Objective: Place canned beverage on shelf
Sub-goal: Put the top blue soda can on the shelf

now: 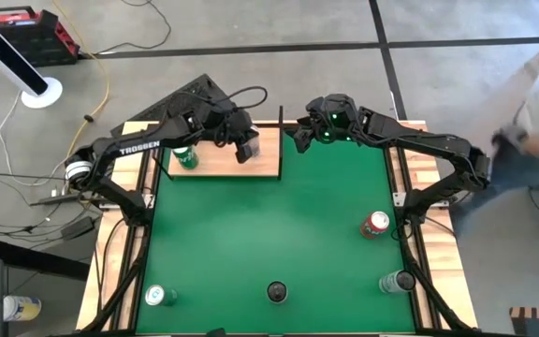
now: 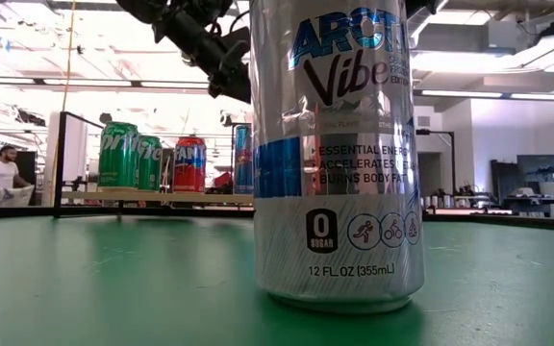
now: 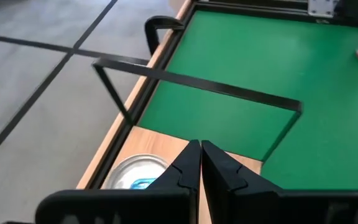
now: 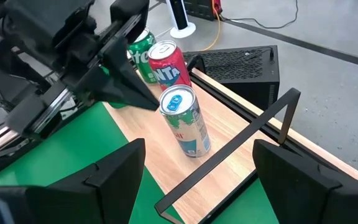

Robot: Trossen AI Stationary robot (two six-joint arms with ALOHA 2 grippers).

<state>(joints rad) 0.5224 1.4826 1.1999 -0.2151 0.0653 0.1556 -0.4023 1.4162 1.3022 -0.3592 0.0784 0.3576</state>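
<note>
Left gripper [image 4: 132, 93], jaws pinched shut and empty, sits just beside the silver can [image 4: 185, 121] on the shelf [image 1: 223, 164] at upper centre of the high view; any sideways swing on retreat could tip it into the red can [image 4: 168, 62] behind. Right gripper [image 1: 303, 137], jaws wide and empty, hovers at the shelf's frame. More cans wait on the mat [image 1: 279, 225].

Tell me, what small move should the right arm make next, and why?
Probably swing the right gripper, open and empty by the shelf, over to the red can on the mat. Four cans stand on the shelf already; the shut left gripper hovers there.
</note>
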